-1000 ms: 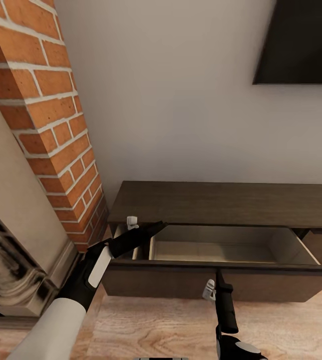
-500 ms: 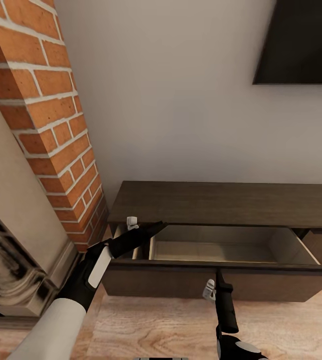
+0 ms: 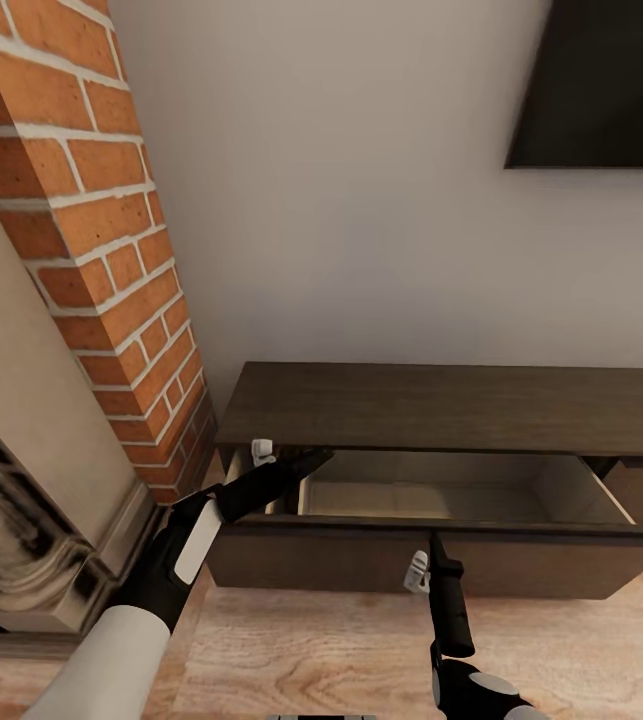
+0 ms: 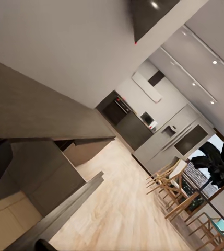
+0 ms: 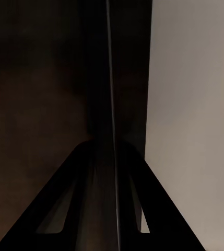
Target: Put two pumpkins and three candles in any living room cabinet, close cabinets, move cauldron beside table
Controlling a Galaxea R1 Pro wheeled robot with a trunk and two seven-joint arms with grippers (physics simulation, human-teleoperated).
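Living-room wall, brick fireplace; cabinet (image 3: 441, 405) drawer (image 3: 431, 500) part-open, being pushed shut. Right gripper (image 3: 439, 560) clenched against front; left gripper (image 3: 306, 462) open. Further push needed.

My head camera looks steeply down at the cabinet (image 3: 441, 405) by the wall. My left wrist camera sits at its open drawer (image 4: 33, 183), looking along the room; my right presses against the dark front (image 5: 38, 78).

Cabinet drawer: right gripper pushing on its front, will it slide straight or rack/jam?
Likely slides straight: the drawer is a stiff wooden box, and the right gripper sits near the middle of its front. Probably light; its pale inside looks empty. One risk: the left gripper reaches over its left corner and could get pinched under the cabinet top.
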